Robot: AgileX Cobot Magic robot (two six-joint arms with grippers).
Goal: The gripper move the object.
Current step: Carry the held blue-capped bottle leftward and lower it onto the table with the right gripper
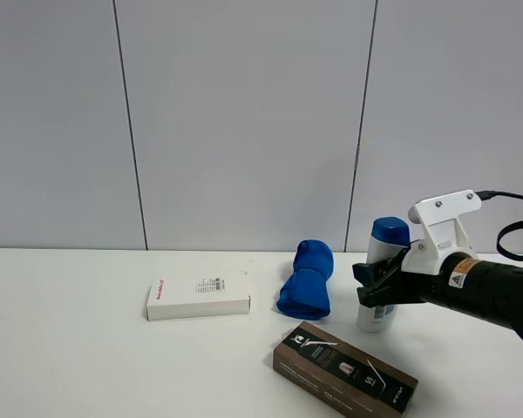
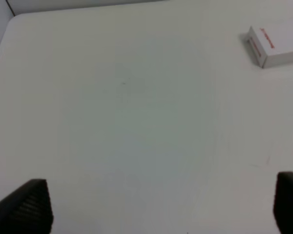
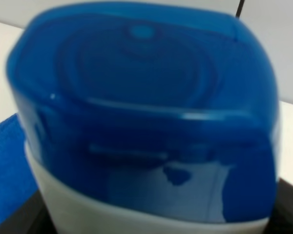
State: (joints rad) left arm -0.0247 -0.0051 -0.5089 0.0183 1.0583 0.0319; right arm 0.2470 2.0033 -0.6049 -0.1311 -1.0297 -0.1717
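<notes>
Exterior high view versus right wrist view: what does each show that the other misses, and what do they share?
Only the exterior high view shows the flat white box, the dark brown rectangular box and the white housing of the right gripper. Only the right wrist view shows the top face of the blue cap with its moulded rings. Both show the tall white plastic bottle with that cap, held between the dark jaws, and the blue rolled cloth beside it.
</notes>
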